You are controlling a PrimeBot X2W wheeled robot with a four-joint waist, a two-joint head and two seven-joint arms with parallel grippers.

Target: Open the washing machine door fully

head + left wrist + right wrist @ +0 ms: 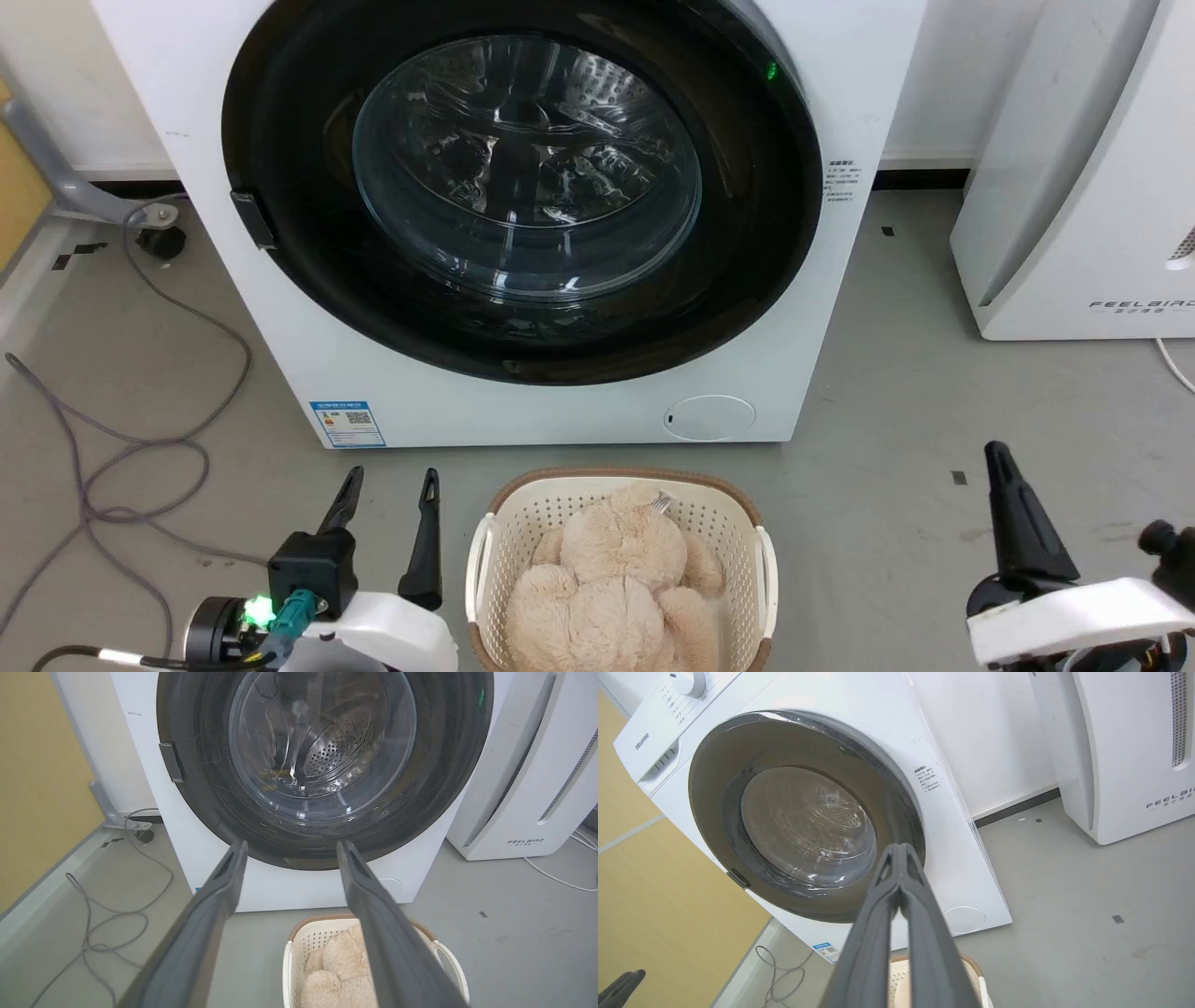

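The washing machine point(822, 308) stands white in front of me, its round glossy black door point(280, 140) lying flat against the front with a clear glass bowl point(527, 168) at centre. A small dark handle tab point(253, 219) sits on the door's left rim. My left gripper point(390, 481) hovers well above the floor, open, well short of the door, and its own view frames the door point(187, 728) between the fingers. My right gripper point(997, 455) stands at the lower right, its fingers pressed together and holding nothing, tips meeting point(900, 847) before the door point(710, 765).
A cream laundry basket point(499, 537) holding a beige plush toy point(616, 579) sits on the floor just below the machine. Grey cables point(140, 439) loop at the left. A white FEELBIRD appliance point(1074, 187) stands at the right. A yellow panel point(37, 788) borders the left side.
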